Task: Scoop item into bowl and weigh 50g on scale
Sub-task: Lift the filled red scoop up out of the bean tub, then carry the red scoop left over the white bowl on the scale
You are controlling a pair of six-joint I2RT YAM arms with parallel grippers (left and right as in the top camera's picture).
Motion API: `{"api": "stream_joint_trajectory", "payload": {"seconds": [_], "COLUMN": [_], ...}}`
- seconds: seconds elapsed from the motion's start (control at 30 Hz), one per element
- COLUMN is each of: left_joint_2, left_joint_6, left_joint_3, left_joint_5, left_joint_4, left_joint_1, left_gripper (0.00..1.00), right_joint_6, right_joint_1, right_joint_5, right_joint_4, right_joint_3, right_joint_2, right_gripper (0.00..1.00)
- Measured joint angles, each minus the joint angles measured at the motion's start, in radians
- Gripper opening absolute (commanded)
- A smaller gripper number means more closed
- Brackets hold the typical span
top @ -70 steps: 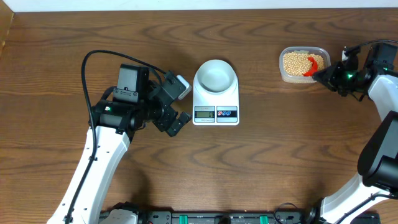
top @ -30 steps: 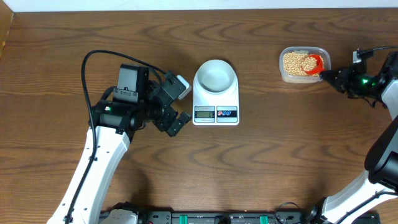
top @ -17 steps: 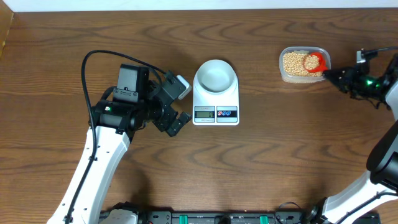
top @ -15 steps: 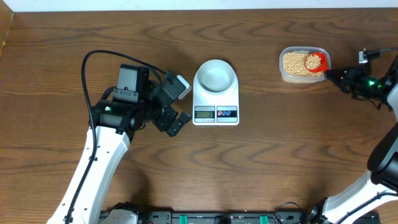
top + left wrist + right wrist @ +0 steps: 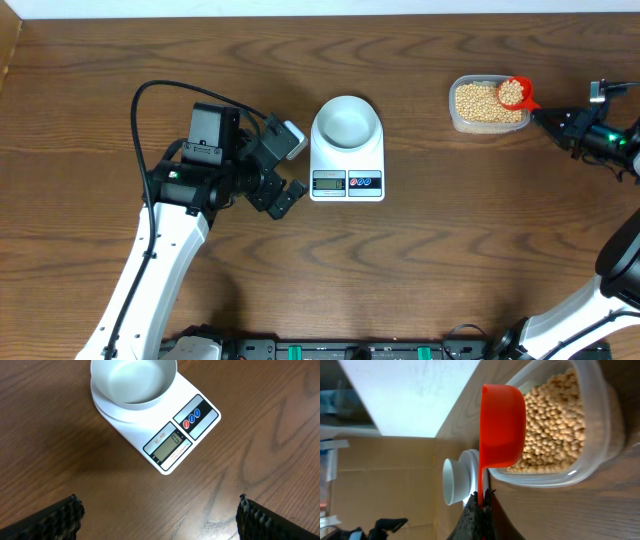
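Over the tub (image 5: 456, 120), the right gripper (image 5: 547, 117) pinches the scoop (image 5: 514, 92) by its thin handle, left gripper (image 5: 293, 167) gapes; light beans (image 5: 478, 100) likely roll.

A dark brown wood-grain counter (image 5: 450, 250) fills nearly the whole overhead view, its grain running in long wavy bands from left to right. The light is even, leaving a faint sheen and only soft shadows on the wood. Along the far edge runs a pale white strip (image 5: 300, 7), and a tan cardboard-like panel (image 5: 8, 45) shows at the far left corner. In the right wrist view a bright white surface (image 5: 405, 395) lies beyond the counter, a plain brown board (image 5: 385, 485) beside it; wall or floor cannot be told.
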Motion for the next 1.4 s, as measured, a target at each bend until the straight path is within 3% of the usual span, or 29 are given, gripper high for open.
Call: {"api": "stream_joint_trajectory", "payload": {"seconds": [0.43,0.7,1.4], "left_joint_2": [0.0,0.0,0.0], "left_joint_6": [0.0,0.0,0.0], "left_joint_3": [0.0,0.0,0.0], "left_joint_5": [0.0,0.0,0.0], "left_joint_4": [0.0,0.0,0.0], "left_joint_1": [0.0,0.0,0.0], "left_gripper": [1.0,1.0,1.0], "right_joint_6": [0.0,0.043,0.319], "right_joint_1": [0.01,0.113,0.443], "right_joint_5": [-0.096,-0.108,-0.116], "right_joint_4": [0.001,0.077,0.385], "right_joint_3": [0.0,0.0,0.0], "right_joint_2": [0.0,0.0,0.0], "right_gripper": [0.01,0.01,0.01]}}
